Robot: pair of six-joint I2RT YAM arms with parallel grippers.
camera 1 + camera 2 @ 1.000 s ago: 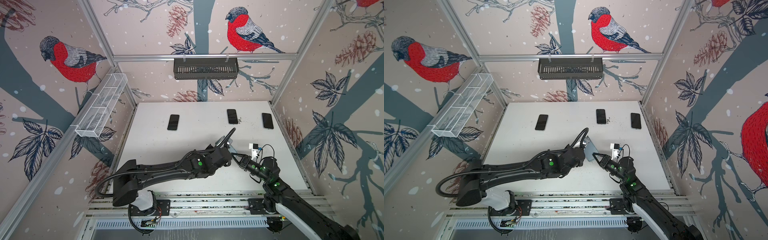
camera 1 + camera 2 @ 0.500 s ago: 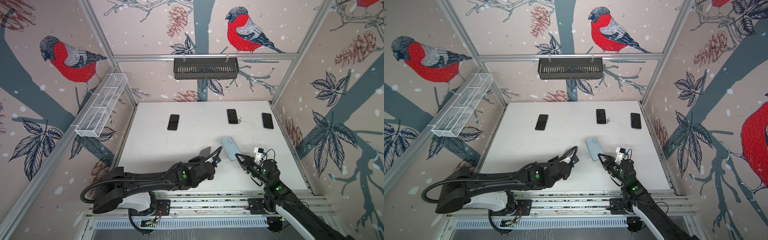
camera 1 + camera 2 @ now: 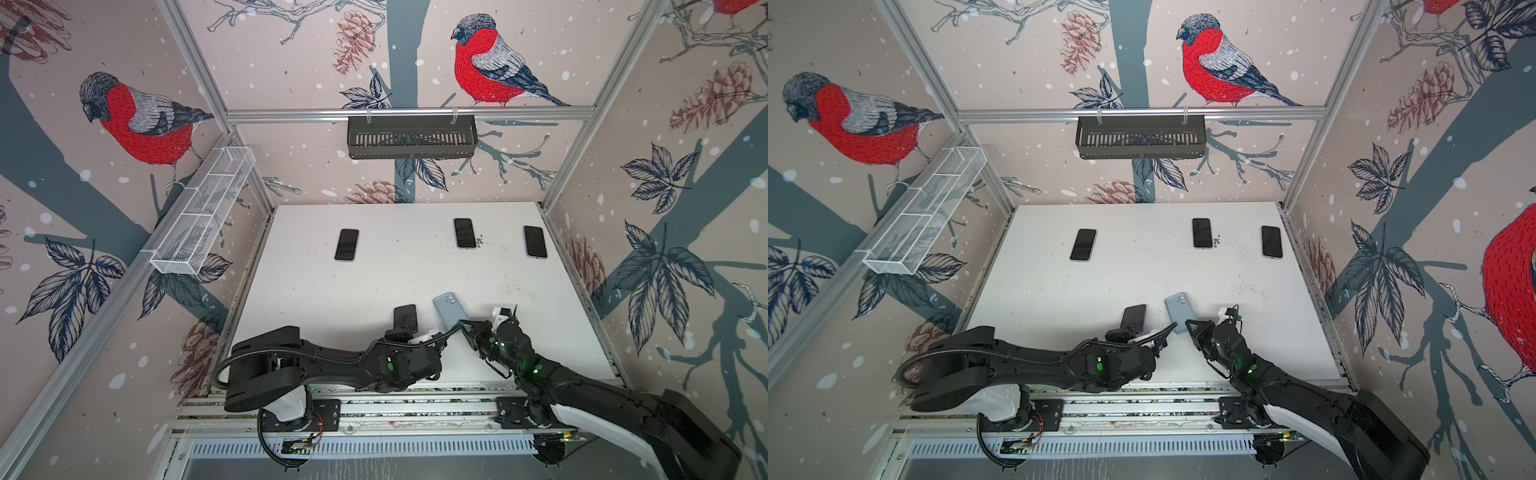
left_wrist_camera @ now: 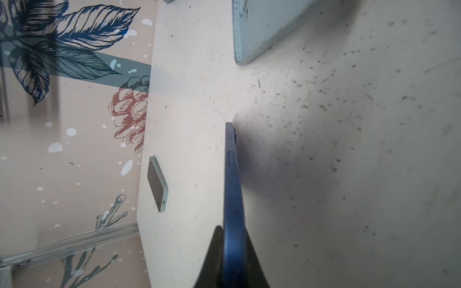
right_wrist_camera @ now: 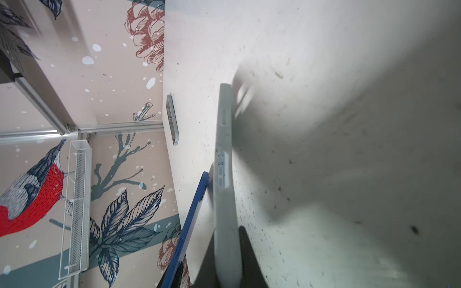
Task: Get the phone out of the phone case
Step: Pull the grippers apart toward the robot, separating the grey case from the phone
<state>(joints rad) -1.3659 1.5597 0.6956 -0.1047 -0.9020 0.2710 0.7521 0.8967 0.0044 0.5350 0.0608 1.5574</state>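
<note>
the left claw (image 3: pixel 405 331) is clamped tight on the near end of the phone (image 3: pixel 405 316), a dark blue slab with a black screen. its wrist view shows the two black fingers (image 4: pixel 214 251) pressed on either face, the buttoned edge running away from the camera. the phone is out of the case and slants down from the claw; whether its far end meets the table (image 3: pixel 332 299) i cannot tell.

the right claw (image 3: pixel 463 325) is closed just as firmly on the near end of the case (image 3: pixel 449 309), pale blue, camera cutout at the far end. in the right wrist view the case (image 5: pixel 223 149) shows edge-on, the phone (image 5: pixel 192 219) just beside it.

in both top views phone and case sit side by side near the front middle of the table, a narrow gap between them.

further back, three phones (image 3: pixel 464 232) lie flat, screens up, well apart. a black basket (image 3: pixel 411 137) hangs on the back wall, a wire basket (image 3: pixel 203 216) on the left wall.
</note>
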